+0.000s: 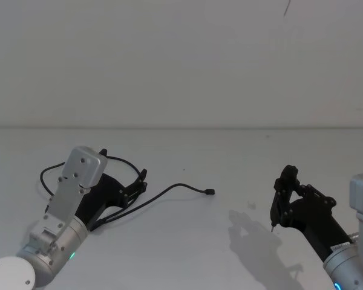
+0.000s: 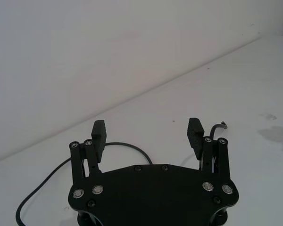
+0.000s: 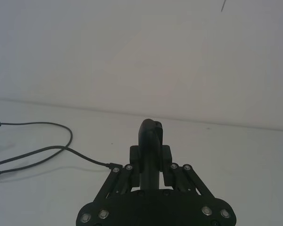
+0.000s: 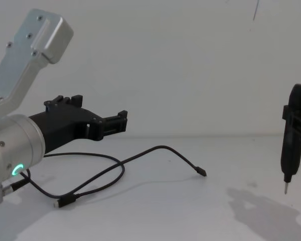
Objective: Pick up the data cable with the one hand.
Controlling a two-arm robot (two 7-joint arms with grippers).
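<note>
While my left gripper hangs with its fingers spread wide above the white table, the data cable lies in loose loops under and beside it, one plug trailing toward the middle. Well apart on the right, my right gripper is clamped on a short black piece whose thin silvery tip points down

Black data cable on white table; left tool black, its arm silver.
</note>
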